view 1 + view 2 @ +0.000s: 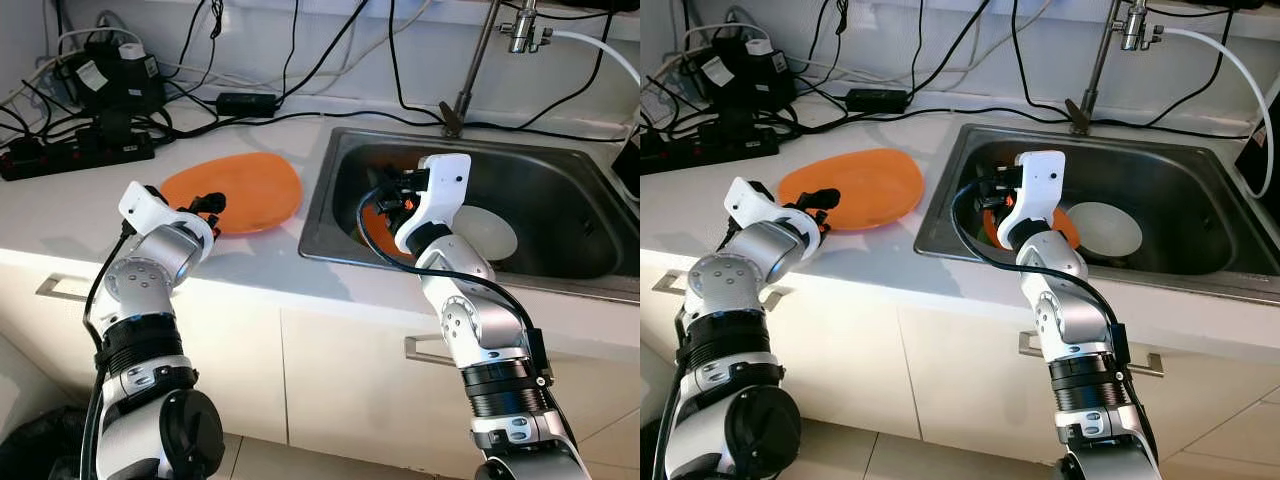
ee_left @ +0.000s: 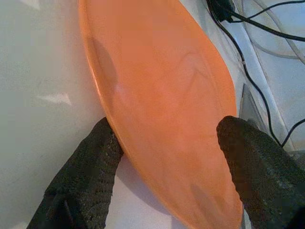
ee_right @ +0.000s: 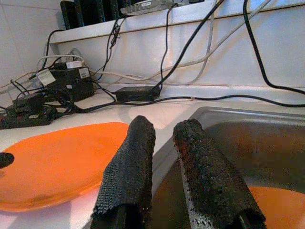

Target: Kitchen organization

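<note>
Sitting on the counter (image 1: 250,262) just beside the sink (image 1: 560,280): orange plate (image 1: 245,190), its near rim straddled by the widely spread left gripper (image 2: 167,157). Hovering over the sink: right gripper (image 3: 164,167), fingers narrowly parted, holding nothing. Risking the rim slipping free, nudging the plate toward the cables (image 1: 250,105). Finding no readable writing
</note>
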{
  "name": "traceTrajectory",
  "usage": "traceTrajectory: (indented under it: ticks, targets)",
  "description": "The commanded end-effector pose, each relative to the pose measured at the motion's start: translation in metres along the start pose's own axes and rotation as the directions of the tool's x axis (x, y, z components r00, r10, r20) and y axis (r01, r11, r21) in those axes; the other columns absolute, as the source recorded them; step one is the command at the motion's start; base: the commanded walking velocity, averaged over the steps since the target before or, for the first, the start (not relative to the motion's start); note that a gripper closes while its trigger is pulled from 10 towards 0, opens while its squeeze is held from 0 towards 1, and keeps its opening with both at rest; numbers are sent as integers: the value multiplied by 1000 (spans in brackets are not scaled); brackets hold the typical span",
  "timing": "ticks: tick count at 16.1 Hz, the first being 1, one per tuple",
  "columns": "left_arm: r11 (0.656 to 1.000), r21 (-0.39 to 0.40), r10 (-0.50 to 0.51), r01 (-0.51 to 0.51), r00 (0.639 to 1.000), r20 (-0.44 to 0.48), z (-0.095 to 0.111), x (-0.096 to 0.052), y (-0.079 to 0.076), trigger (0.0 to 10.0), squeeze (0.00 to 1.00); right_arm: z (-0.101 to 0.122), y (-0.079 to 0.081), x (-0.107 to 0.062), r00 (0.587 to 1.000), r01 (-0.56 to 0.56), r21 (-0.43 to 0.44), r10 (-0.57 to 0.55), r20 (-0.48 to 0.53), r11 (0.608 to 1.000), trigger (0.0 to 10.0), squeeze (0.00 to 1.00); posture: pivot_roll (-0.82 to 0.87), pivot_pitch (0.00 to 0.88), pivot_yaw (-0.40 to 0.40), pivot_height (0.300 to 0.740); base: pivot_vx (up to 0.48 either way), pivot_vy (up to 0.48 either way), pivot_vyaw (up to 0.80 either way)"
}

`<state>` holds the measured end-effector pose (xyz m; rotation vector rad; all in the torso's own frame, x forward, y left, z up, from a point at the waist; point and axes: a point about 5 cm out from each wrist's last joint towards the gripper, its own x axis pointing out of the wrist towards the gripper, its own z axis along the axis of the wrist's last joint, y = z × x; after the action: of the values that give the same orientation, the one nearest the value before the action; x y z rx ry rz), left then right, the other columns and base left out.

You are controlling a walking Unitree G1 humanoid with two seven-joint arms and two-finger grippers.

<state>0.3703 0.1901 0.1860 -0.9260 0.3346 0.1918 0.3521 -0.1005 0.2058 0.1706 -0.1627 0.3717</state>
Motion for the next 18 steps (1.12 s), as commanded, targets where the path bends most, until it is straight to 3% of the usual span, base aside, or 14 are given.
traceTrajectory:
  ticks: [1, 2, 4, 5, 6, 11, 12, 13, 14, 18]
  targets:
    - [999, 22, 48, -46, 995, -92, -23, 7, 10, 5647, 0, 4, -2, -2, 1000, 3, -5, -3, 9, 1000, 10000, 0, 23, 36, -1, 740, 0, 0, 0]
    - [999, 26, 48, -46, 995, -88, -23, 7, 10, 0, 0, 4, -3, -2, 1000, 5, -5, -5, 7, 1000, 10000, 0, 22, 36, -2, 740, 0, 0, 0]
    - [998, 38, 46, -42, 995, -87, -25, 7, 9, 0, 0, 4, -3, -3, 1000, 5, -5, -5, 6, 1000, 10000, 0, 22, 36, -2, 740, 0, 0, 0]
    - [998, 41, 44, -40, 995, -86, -25, 7, 9, 3843, 0, 4, -3, -2, 1000, 4, -6, -4, 6, 1000, 10000, 0, 22, 36, -2, 740, 0, 0, 0]
    - [998, 44, 41, -37, 996, -85, -25, 7, 9, 10000, 0, 3, -2, -2, 1000, 3, -5, -3, 5, 1000, 10000, 0, 22, 36, -2, 740, 0, 0, 0]
    - [998, 37, 50, -47, 995, -86, -26, 9, 11, 10000, 0, 3, -1, -1, 1000, -4, -8, 4, -1, 1000, 10000, 0, 23, 35, -7, 740, 0, 0, 0]
    - [998, 35, 52, -49, 995, -87, -27, 9, 12, 8196, 0, 3, -2, -1, 1000, -3, -9, 3, -2, 1000, 10000, 0, 23, 35, -7, 740, 0, 0, 0]
    - [998, 34, 52, -50, 995, -87, -27, 10, 12, 3020, 0, 3, -2, -2, 1000, -2, -10, 2, -2, 1000, 10000, 0, 19, 36, -3, 740, 0, 0, 0]
    - [998, 34, 51, -48, 995, -85, -28, 10, 12, 0, 0, 3, -2, -2, 1000, -1, -10, 1, -2, 1000, 10000, 0, 19, 36, -3, 740, 0, 0, 0]
    - [999, 36, 40, -37, 996, -79, -27, 9, 10, 0, 0, 2, -1, -2, 1000, -4, -10, 4, -3, 1000, 10000, 0, 23, 34, -5, 740, 0, 0, 0]
